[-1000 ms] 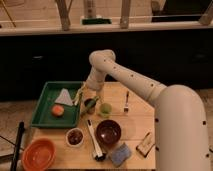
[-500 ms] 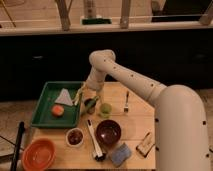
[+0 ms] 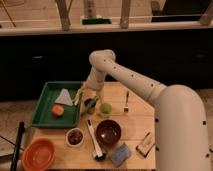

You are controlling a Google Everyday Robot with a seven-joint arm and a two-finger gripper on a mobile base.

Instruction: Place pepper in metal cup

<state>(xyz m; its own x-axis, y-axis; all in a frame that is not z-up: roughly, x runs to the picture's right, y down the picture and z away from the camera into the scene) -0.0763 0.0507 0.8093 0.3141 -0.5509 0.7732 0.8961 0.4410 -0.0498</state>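
The pepper (image 3: 90, 104), small, dark green and glossy, lies on the wooden table (image 3: 135, 122) between the green tray (image 3: 46, 107) and the light green cup (image 3: 105, 109). My gripper (image 3: 85, 98) hangs straight down from the white arm, right over the pepper and well above it. The metal cup (image 3: 75, 136), small with a pale rim and a dark reddish inside, stands near the table's front left, well in front of the gripper and apart from it.
The tray holds an orange ball (image 3: 57, 111) and a pale triangular piece (image 3: 64, 96). A maroon bowl (image 3: 108, 132), a black utensil (image 3: 94, 143), a blue sponge (image 3: 120, 154), a fork (image 3: 126, 102), a small wooden object (image 3: 145, 144) and an orange bowl (image 3: 39, 154) are around.
The gripper has stayed over the pepper with hardly any movement. Nothing else on the table has moved.
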